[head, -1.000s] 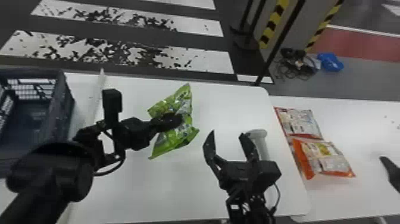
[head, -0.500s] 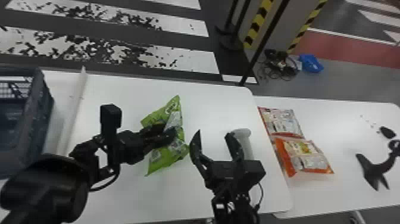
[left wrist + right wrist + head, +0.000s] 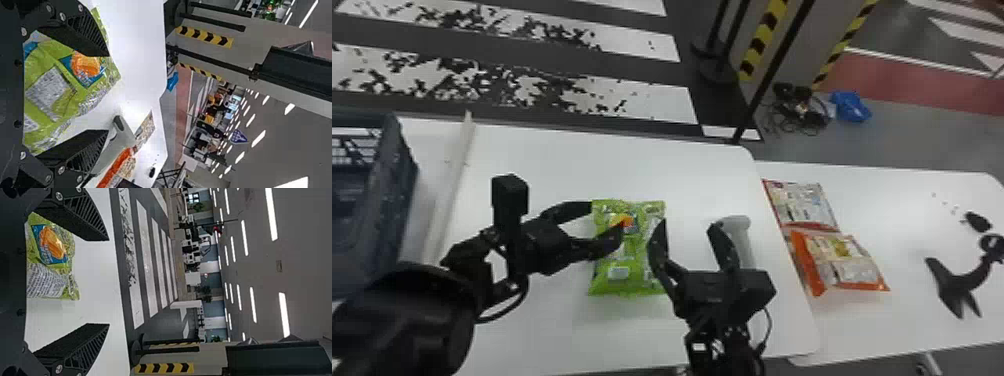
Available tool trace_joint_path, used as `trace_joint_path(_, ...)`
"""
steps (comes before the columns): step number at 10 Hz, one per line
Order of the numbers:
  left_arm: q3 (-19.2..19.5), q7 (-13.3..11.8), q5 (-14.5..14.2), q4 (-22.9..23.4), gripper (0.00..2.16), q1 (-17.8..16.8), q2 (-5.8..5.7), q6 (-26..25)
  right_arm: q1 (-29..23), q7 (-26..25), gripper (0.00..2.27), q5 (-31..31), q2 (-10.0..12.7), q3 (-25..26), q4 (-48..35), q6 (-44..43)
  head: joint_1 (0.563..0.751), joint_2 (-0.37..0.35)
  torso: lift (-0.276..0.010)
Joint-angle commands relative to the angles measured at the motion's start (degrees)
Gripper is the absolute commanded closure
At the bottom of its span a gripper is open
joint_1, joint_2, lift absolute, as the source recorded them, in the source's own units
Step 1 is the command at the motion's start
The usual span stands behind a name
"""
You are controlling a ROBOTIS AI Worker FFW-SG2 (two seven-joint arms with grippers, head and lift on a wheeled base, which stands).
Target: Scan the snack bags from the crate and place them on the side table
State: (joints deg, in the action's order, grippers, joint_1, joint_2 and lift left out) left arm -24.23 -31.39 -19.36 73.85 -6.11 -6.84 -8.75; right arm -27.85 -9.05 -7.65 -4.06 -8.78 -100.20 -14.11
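A green snack bag (image 3: 627, 260) lies on the white table (image 3: 572, 165). My left gripper (image 3: 606, 222) stands open over the bag's left part. The left wrist view has the green bag (image 3: 51, 98) behind the spread fingers of the left gripper (image 3: 108, 93). Just right of the bag, my right gripper (image 3: 687, 227) is open, its left finger by the bag's right edge. In the right wrist view the bag (image 3: 51, 282) lies beyond one finger of the open right gripper (image 3: 109, 282). A grey-white handheld scanner (image 3: 739, 240) is behind the right gripper's right finger.
Two snack bags lie on the side table (image 3: 922, 215): a red-edged one (image 3: 804, 205) and an orange one (image 3: 852, 262) in front of it. A dark crate (image 3: 407, 200) stands at the far left, beside a pale strip (image 3: 452, 185). A black stand-like object (image 3: 957, 285) is at far right.
The green bag, earlier held tilted in my left gripper, now lies flat with that gripper's fingers opened. The head view has shifted, moving the side table's bags leftward in it.
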Motion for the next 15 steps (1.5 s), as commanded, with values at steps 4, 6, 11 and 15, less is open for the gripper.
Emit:
trace_joint_path(4, 8.58, 4.67, 2.49, 13.34, 0.03, 9.62, -2.92, 4.04, -0.01, 0.00, 0.11, 0.00, 0.01, -0.01, 0.00, -0.34, 0.695, -0.240, -0.050)
trace_joint_path(6, 12.98, 8.71, 3.72, 18.78, 0.04, 14.28, -4.32, 7.73, 0.08, 0.00, 0.11, -0.08, 0.01, -0.19, -0.09, -0.52, 0.695, -0.173, -0.050)
trace_joint_path(11, 22.29, 14.51, 2.49, 25.29, 0.04, 22.10, -5.29, 11.95, 0.16, 0.17, 0.12, -0.08, -0.07, -1.07, -0.26, -0.52, 0.695, -0.021, -0.050)
trace_joint_path(15, 23.61, 20.05, 2.31, 27.40, 0.04, 26.14, -5.73, 16.52, 0.95, 1.93, 1.15, 0.44, -0.07, -1.33, -0.26, 0.01, 0.695, 0.059, -0.050)
